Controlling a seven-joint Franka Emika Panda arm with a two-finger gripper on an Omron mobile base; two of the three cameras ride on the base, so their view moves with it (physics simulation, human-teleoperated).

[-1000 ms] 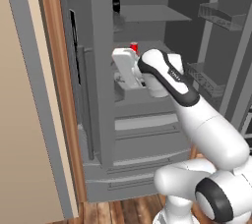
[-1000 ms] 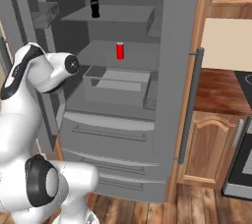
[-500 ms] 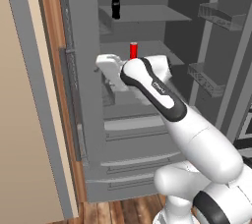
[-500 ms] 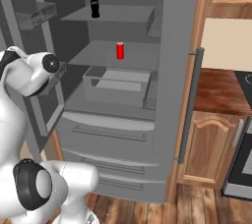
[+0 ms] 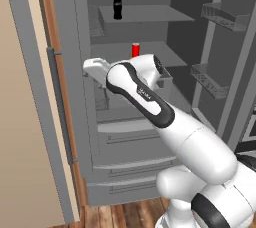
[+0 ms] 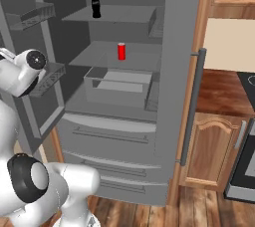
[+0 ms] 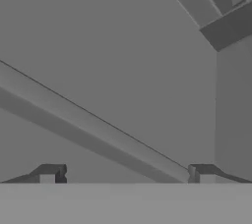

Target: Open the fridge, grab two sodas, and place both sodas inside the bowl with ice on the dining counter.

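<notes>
Red can (image 5: 135, 50) upright mid-shelf in open fridge (image 6: 174, 71), below black bottle (image 5: 117, 3); fingers (image 7: 126, 174) spread wide, empty; approach level, left of can.

Flat even render light, soft blur

Setting: domestic kitchen, rendered. A tall grey fridge (image 6: 149, 96) is standing with doors open, its shelves carrying a can (image 6: 121, 51) and a bottle (image 6: 95, 2). Right of the fridge, wood cabinets (image 6: 211, 149) are running under a dark reddish counter (image 6: 221, 89), with a stove (image 6: 245, 166) showing at the far edge. Plank flooring (image 6: 199, 211) is lying below the fridge.
</notes>
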